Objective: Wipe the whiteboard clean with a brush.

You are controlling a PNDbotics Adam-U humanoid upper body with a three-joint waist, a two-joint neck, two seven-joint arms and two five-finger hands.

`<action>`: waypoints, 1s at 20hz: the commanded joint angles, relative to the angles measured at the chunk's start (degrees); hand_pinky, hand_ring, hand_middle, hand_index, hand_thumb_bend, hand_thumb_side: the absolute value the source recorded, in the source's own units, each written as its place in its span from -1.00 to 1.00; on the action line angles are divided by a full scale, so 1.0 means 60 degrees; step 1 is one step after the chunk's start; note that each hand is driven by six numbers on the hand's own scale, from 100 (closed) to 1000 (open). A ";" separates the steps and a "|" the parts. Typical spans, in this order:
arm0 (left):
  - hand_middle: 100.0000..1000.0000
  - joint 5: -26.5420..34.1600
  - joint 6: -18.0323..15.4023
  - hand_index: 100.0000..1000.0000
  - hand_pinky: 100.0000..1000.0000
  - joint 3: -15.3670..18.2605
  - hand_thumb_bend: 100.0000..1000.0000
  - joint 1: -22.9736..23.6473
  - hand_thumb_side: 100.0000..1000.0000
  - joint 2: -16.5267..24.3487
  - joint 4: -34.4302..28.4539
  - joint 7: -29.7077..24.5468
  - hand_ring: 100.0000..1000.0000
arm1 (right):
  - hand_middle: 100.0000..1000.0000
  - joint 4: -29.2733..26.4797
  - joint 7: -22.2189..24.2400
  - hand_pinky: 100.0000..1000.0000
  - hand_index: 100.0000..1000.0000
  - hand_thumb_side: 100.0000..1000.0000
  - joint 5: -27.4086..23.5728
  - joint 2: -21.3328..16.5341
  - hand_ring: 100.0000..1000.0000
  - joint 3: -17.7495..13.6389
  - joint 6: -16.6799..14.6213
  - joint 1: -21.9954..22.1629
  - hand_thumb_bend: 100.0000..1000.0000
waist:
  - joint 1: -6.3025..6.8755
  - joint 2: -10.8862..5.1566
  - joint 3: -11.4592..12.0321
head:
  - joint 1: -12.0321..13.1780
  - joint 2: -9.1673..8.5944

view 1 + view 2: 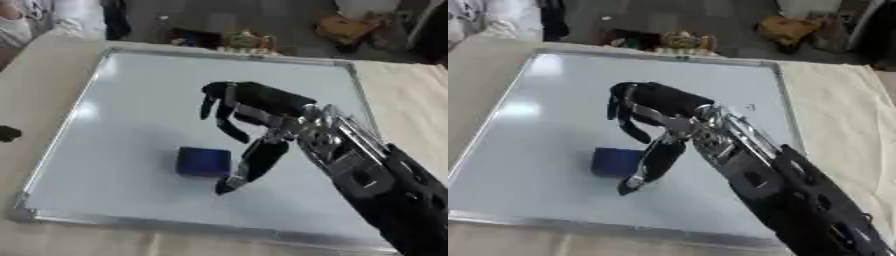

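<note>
The whiteboard [131, 125] lies flat on a table covered with a cream cloth [411, 95]. Its frame is a thin silver metal strip, and the board sits askew in the view, its far edge running from 11 o'clock to 1 o'clock. The writing surface is pale grey-white with soft glare patches near the 10 o'clock corner. A small faint mark [751, 107] shows toward the 2 o'clock side of the board in the right eye view; what it reads cannot be made out.

The brush [203, 161], a small dark blue block, rests on the board slightly toward 7 o'clock from the board's centre.

The right hand [254, 107] enters from the 5 o'clock corner on a black and silver arm. It hangs above the board with fingers [229, 125] curved downward and the thumb [249, 167] extended toward 7 o'clock. The thumb tip is just beside the brush at its 4 o'clock side; contact cannot be confirmed. The hand is released and grasps nothing.

The tip of the left hand shows above the cloth at 9 o'clock, off the board.

Beyond the table at 12 o'clock is a dark floor with blurred clutter, including a yellow-brown item [350, 27] at 1 o'clock.
</note>
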 commanded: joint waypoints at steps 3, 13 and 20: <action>-0.23 0.0020 0.0025 -0.12 -0.03 -0.0025 -0.78 -0.0103 0.73 0.0063 -0.0188 -0.0021 -0.31 | 0.30 0.0432 -0.0570 0.62 -0.88 -0.78 0.0672 0.0157 1.00 0.0114 0.0069 -0.0102 0.30 | 0.0019 -0.0102 0.0043 | -0.0044 -0.0075; -0.24 -0.0005 0.0072 -0.13 -0.03 -0.0036 -0.80 -0.0111 0.73 0.0036 -0.0183 -0.0057 -0.31 | 0.34 0.1150 -0.1168 0.63 -0.90 -0.83 0.1217 0.0436 1.00 0.0276 -0.0045 -0.0029 0.23 | -0.0006 -0.0035 0.0098 | -0.0037 -0.0088; -0.24 -0.0017 0.0098 -0.13 -0.03 -0.0042 -0.80 -0.0123 0.73 0.0024 -0.0187 -0.0060 -0.31 | 0.29 0.1500 -0.1263 0.62 -0.92 -0.81 0.1437 0.0540 1.00 0.0371 -0.0102 0.0038 0.19 | -0.0034 -0.0018 0.0136 | -0.0025 -0.0137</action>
